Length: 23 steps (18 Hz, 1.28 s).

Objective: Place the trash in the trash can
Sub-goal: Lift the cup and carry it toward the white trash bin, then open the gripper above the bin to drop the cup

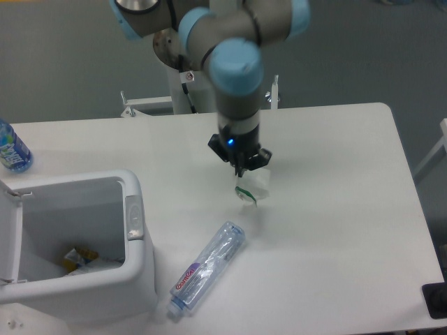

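Observation:
My gripper (246, 168) hangs over the middle of the table, shut on a small translucent white plastic wrapper with a green mark; the wrapper is lifted well above the tabletop. A clear plastic bottle (207, 269) with a red-lettered label lies on its side near the front edge, below and left of the wrapper. The white trash can (136, 258) stands open at the front left, with some scraps at its bottom and a grey tab (133, 217) on its right rim.
A blue-tinted bottle (12, 149) with a blue label stands at the far left edge of the table. The can's white lid (8, 230) is swung open to the left. A dark object (436, 300) sits at the table's front right corner.

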Available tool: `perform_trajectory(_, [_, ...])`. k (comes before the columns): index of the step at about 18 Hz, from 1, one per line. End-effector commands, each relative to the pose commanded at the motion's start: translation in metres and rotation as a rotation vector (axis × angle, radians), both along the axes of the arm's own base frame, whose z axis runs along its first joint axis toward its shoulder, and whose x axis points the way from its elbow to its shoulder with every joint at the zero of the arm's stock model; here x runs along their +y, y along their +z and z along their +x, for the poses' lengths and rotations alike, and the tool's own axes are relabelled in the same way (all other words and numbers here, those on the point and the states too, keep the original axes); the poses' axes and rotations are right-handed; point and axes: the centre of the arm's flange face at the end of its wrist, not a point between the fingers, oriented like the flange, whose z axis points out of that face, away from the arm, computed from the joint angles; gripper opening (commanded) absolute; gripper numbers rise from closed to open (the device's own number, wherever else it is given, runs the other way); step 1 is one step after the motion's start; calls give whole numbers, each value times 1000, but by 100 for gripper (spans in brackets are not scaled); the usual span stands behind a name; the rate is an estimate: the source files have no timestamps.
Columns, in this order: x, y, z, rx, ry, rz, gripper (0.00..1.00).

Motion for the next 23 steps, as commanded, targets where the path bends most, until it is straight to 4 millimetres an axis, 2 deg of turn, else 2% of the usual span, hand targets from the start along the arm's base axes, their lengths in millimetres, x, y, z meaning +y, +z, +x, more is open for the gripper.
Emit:
perform_trajectory(4, [24, 75, 2, -133, 237, 204, 0])
perform_trajectory(7, [42, 119, 13, -182, 267, 308, 0])
perform_trajectory(8, [51, 131, 26, -201, 238, 346, 0])
perform_trajectory(9, [60, 137, 41, -219, 205, 370, 0])
perform_trajectory(11, [77, 132, 68, -241, 159, 366, 0])
perform_trajectory(14, [109, 124, 121, -265, 59, 341, 0])
perform_trajectory(17, [122, 115, 148, -282, 13, 321, 0])
perform_trajectory(18, [129, 109, 154, -287, -4, 312, 9])
perform_trajectory(19, [135, 103, 157, -289, -18, 303, 23])
perform_trajectory(20, [138, 99, 159, -290, -24, 301, 48])
perform_trajectory(21, [141, 94, 156, -290, -28, 297, 81])
perform_trajectory(23, [145, 91, 153, -285, -33, 304, 98])
